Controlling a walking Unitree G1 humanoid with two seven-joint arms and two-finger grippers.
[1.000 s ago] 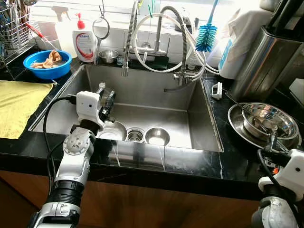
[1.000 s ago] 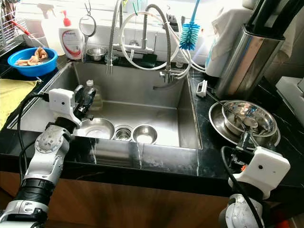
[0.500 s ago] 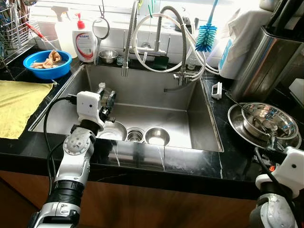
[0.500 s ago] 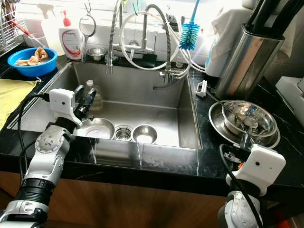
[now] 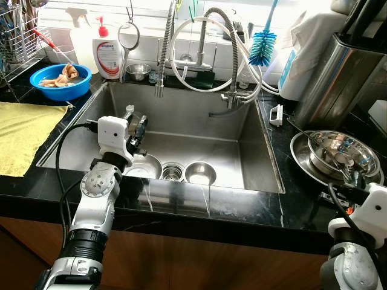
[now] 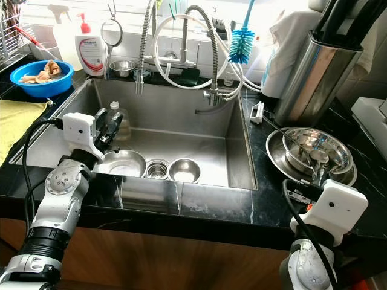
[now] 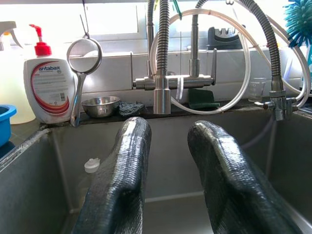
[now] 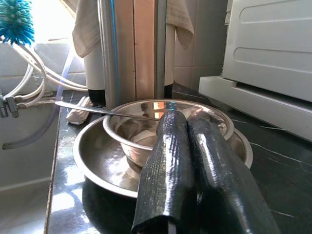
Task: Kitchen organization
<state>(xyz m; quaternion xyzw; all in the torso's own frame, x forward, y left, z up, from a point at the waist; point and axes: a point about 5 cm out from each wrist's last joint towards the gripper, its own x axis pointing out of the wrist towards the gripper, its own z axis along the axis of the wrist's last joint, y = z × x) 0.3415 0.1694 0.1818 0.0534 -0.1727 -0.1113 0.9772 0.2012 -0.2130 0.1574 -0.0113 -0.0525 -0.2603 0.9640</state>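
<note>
Two nested steel bowls (image 5: 338, 154) sit on the black counter to the right of the sink, with a long steel utensil handle (image 8: 97, 109) lying across them. My right gripper (image 8: 183, 119) is shut and empty, low at the near rim of the outer bowl (image 6: 302, 169). My left gripper (image 7: 168, 131) is open and empty, held over the left part of the sink (image 5: 254, 151) above a steel bowl (image 5: 144, 166). A drain strainer (image 5: 172, 172) and a small steel bowl (image 5: 200, 173) lie beside that bowl on the sink floor.
A small bottle (image 6: 119, 124) stands in the sink just beyond my left gripper. A blue bowl (image 5: 60, 81), soap bottle (image 5: 107, 55) and yellow cloth (image 5: 24, 130) are on the left. The spring faucet (image 5: 162, 54) hangs over the sink. A tall steel canister (image 5: 338, 78) stands behind the bowls.
My right wrist has edged slightly forward and to the right at the nested bowls, fingers still shut. The left arm has not moved.
</note>
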